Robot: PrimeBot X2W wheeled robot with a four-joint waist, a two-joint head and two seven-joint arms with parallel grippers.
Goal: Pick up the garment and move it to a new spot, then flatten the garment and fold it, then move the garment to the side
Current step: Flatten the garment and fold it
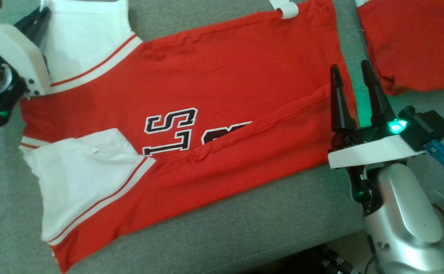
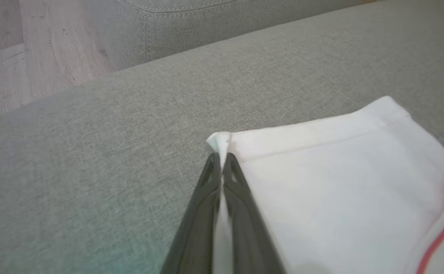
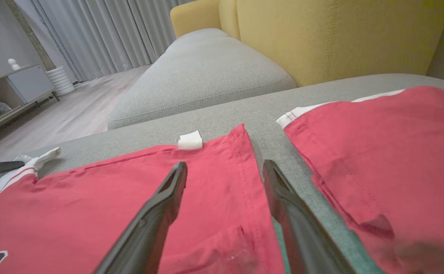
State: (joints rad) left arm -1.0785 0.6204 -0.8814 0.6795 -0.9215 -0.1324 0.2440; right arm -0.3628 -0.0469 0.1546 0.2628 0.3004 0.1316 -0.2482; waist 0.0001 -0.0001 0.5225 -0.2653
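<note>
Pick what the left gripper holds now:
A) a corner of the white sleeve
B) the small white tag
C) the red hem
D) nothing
A: in the left wrist view the left gripper is shut on a corner of the white sleeve, with a strip of white cloth pinched in it.

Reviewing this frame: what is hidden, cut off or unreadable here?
- Head view: the lettering is partly covered by a folded-over flap of the garment, so the word is unreadable.
- Head view: the second red cloth is cut by the top and right edges, so its kind is unclear.
- Head view: the upper white sleeve is cut by the top edge.
- Left wrist view: the left pincer hides how much sleeve cloth it pinches.
</note>
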